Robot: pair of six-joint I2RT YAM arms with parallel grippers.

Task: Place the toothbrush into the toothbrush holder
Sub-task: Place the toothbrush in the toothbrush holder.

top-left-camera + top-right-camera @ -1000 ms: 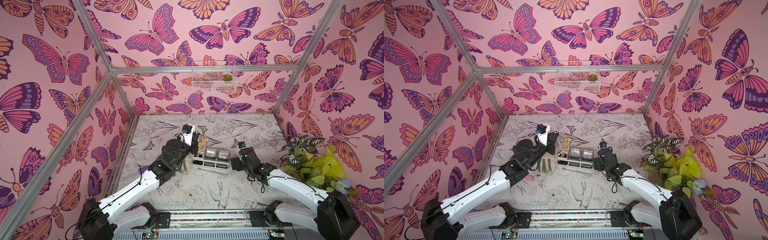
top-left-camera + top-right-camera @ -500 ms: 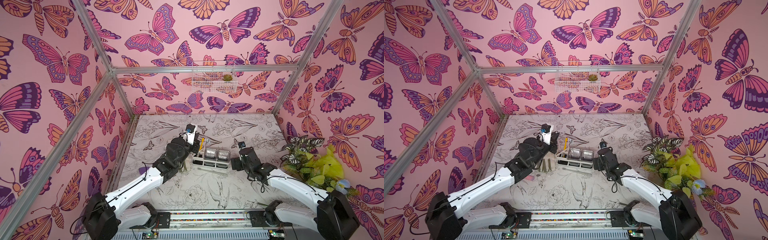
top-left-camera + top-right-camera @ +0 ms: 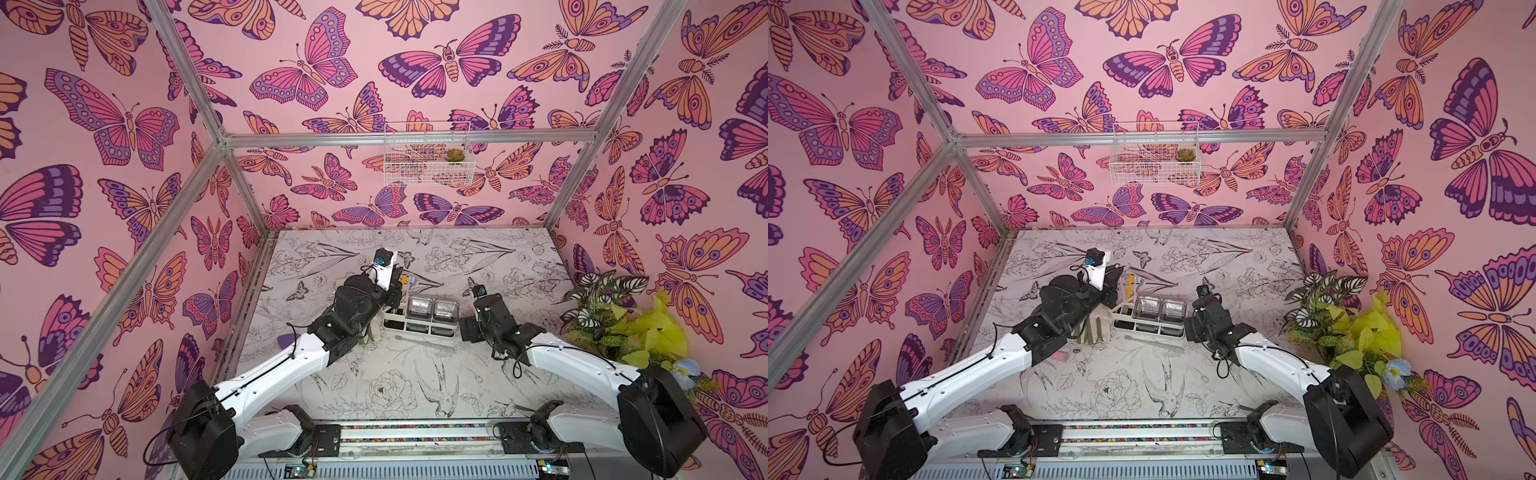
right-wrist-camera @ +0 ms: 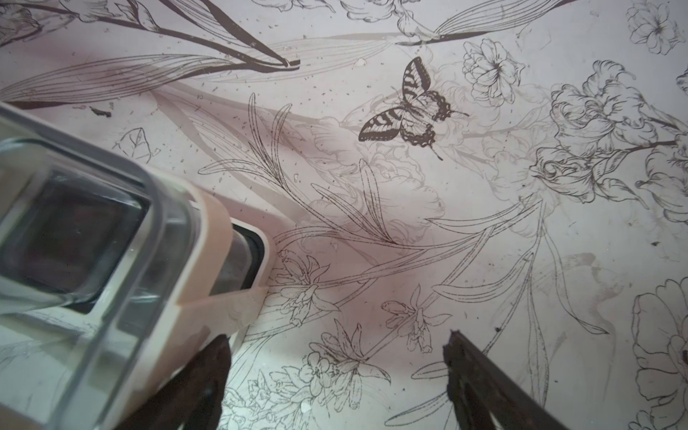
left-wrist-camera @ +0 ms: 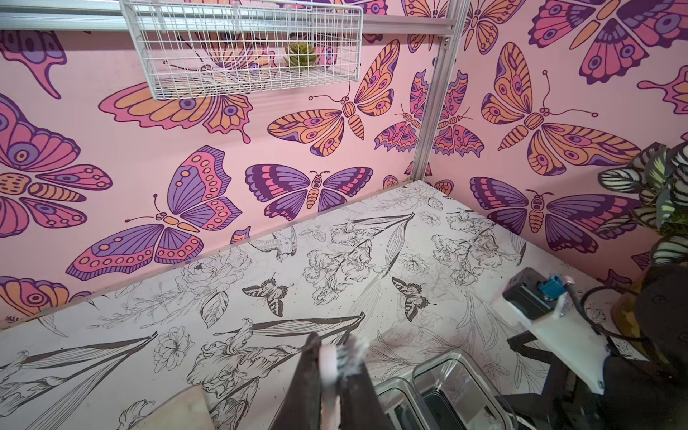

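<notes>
Toothbrush (image 5: pixel 329 378), pale in the handle with whitish bristles, sits pinched in the left gripper (image 5: pixel 331 340), whose dark jaws are closed tight on the handle. Its long axis runs along the fingers. The handle goes back between them toward the wrist and out of sight, and the bristled head sticks out just past the fingertips, pointing away from the arm toward the back wall and somewhat upward. The bristles are turned toward the side where the clear cups stand. In both top views this gripper hangs over one end of the toothbrush holder (image 3: pixel 415 331), the slotted end farthest from the right arm. A yellow toothbrush (image 3: pixel 1130 284) stands upright in that compartment, just beside the gripper. A pale sliver next to it may be the held brush's head, but it is too small to be sure. The gripper hides whether the handle's far end has entered a slot. The holder lies on the table (image 3: pixel 374 395) with its long side across the scene, and its two clear cups (image 3: pixel 419 306) fill the part nearer the right arm. The right gripper (image 4: pixel 335 353) is at that end, jaws spread wide with only bare table between them. One finger is right by the holder's corner, contact impossible to judge, and the other is well out to the side. A clear toothbrush (image 3: pixel 424 343) lies flat on the table just in front of the holder, roughly parallel to its long side.
</notes>
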